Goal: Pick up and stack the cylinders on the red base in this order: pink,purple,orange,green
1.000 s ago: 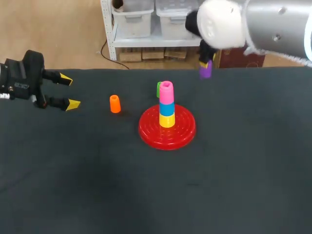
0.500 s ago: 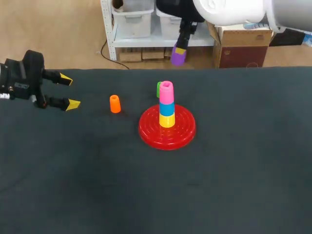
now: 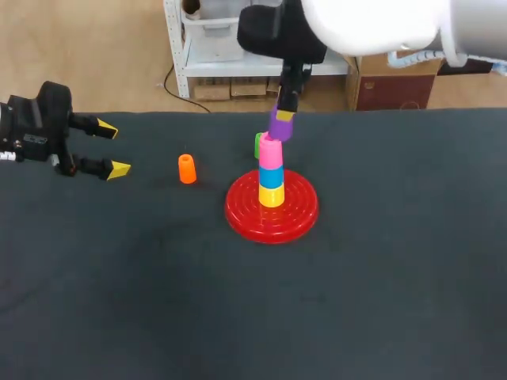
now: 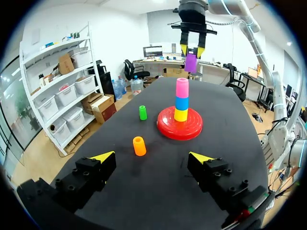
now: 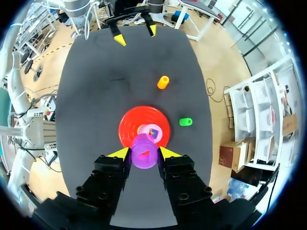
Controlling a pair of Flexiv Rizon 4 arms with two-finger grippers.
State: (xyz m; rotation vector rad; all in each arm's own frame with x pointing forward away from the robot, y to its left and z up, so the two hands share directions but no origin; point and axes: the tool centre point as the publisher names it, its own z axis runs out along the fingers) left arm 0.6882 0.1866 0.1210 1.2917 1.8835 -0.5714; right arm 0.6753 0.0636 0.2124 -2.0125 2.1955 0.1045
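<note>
The red base (image 3: 272, 207) carries a stack of yellow, blue and pink cylinders, the pink cylinder (image 3: 271, 153) on top. My right gripper (image 3: 283, 115) hangs just above that stack, shut on the purple cylinder (image 3: 280, 127), which is slightly tilted and off to the stack's right. In the right wrist view the purple cylinder (image 5: 144, 151) sits between the yellow tips, over the pink cylinder (image 5: 153, 132). An orange cylinder (image 3: 187, 169) stands left of the base. The green cylinder (image 3: 258, 144) is partly hidden behind the stack. My left gripper (image 3: 112, 149) is open at the table's left, holding nothing.
The dark table (image 3: 253, 301) has bare room in front of the base and to its right. In the left wrist view the orange cylinder (image 4: 139, 146) stands ahead of the open fingers, the green cylinder (image 4: 143, 112) farther on.
My right arm has carried the purple cylinder leftward from the far right and up, until it is just above the pink cylinder. The left arm has stayed still.
</note>
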